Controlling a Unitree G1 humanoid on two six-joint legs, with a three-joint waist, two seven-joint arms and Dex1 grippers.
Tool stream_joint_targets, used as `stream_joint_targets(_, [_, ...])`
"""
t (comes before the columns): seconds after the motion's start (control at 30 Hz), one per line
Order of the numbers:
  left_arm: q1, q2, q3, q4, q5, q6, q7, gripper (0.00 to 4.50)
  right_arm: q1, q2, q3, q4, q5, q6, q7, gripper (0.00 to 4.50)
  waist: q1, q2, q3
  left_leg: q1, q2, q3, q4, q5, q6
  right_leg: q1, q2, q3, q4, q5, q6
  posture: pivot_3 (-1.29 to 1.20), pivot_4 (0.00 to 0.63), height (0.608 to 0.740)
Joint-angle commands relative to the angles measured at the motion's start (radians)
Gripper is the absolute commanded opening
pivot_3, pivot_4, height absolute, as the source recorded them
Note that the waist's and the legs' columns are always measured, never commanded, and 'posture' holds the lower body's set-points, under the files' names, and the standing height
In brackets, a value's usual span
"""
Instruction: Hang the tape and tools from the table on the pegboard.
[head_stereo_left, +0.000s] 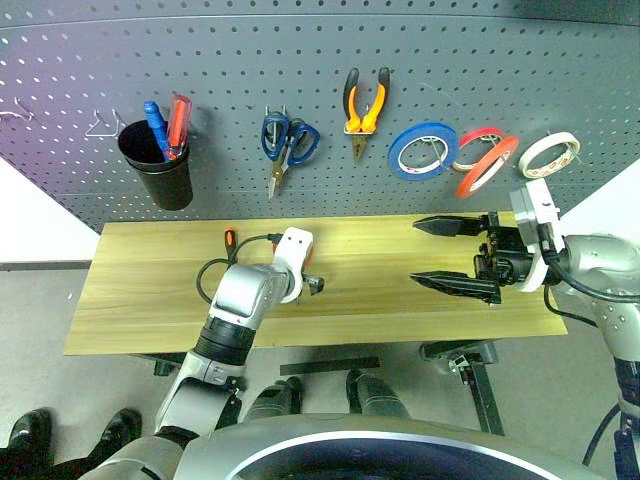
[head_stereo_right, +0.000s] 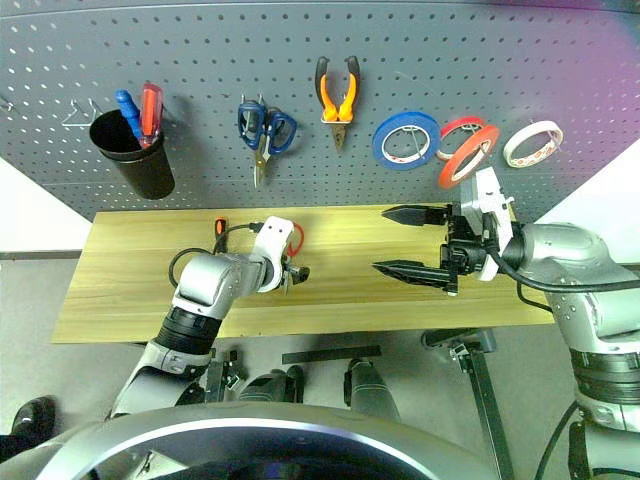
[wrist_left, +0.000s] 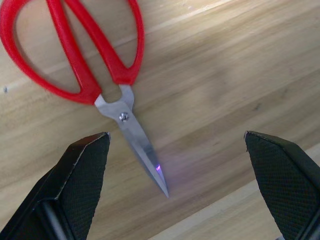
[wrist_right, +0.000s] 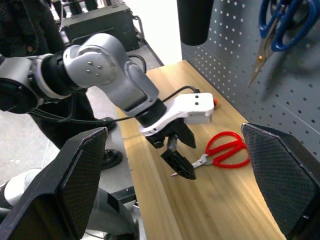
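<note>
Four tape rolls (head_stereo_left: 422, 150), two scissors (head_stereo_left: 289, 140), three screwdrivers (head_stereo_left: 178, 122), one pliers (head_stereo_left: 365, 104).

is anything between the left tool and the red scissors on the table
Nothing visible. The left tool is open just above the red scissors, whose blade tip lies between its fingers on the bare wood of the table.

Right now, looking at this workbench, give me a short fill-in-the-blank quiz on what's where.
1. The open left hand hovers over the red-handled ____ lying on the table.
2. The pliers hang on the ____.
3. The black cup holds blue and red ____.
4. The right hand is ____, holding nothing.

Missing words: scissors; pegboard; screwdrivers; open
</note>
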Motion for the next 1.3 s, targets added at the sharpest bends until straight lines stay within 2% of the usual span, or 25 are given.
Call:
stream_joint_targets(0.03, [-0.032,-0.002,0.017,0.022,0.034,-0.040,0.024,4.50,0.005,-0.010,-0.025,-0.039,0.005,-0.020,0.008,4.49,-0.004,0.000,0.003,0.000,0.000,0.000,0.000,0.000,0.000,0.000,0.000,0.000,0.000,0.000,0.000,-0.27,0.299,0.740])
stream_joint_targets(0.67, [-0.120,-0.083,0.128,0.267,0.111,-0.188,0.155,4.50,-0.011,-0.022,-0.035,-0.044,0.023,0.026,-0.026,4.49,-0.019,-0.001,0.029,-0.002,0.000,0.001,0.000,0.000,0.000,-0.001,-0.001,0.000,0.000,0.001,0.004,-0.29,0.340,0.740])
stream_joint_targets(0.8, [-0.125,-0.103,0.159,0.289,0.116,-0.186,0.191,4.50,-0.009,-0.026,-0.038,-0.054,0.026,0.035,-0.028,4.49,-0.020,0.000,0.034,-0.005,0.000,0.001,0.000,0.000,0.000,-0.005,-0.001,0.000,0.000,0.002,0.004,-0.29,0.346,0.740])
stream_joint_targets(0.93, [-0.133,-0.124,0.176,0.314,0.110,-0.166,0.194,4.50,-0.011,-0.027,-0.040,-0.062,0.030,0.045,-0.034,4.49,-0.019,0.000,0.034,-0.016,0.000,0.001,0.003,0.000,0.000,-0.017,-0.001,0.000,0.002,0.004,0.008,-0.29,0.353,0.740])
stream_joint_targets(1.3, [-0.173,-0.171,0.220,0.385,0.105,-0.142,0.223,4.50,-0.008,-0.022,-0.041,-0.073,0.039,0.065,-0.055,4.49,-0.020,0.001,0.037,-0.016,0.000,0.002,0.003,0.000,0.000,-0.017,-0.001,0.000,0.002,0.005,0.009,-0.31,0.365,0.740])
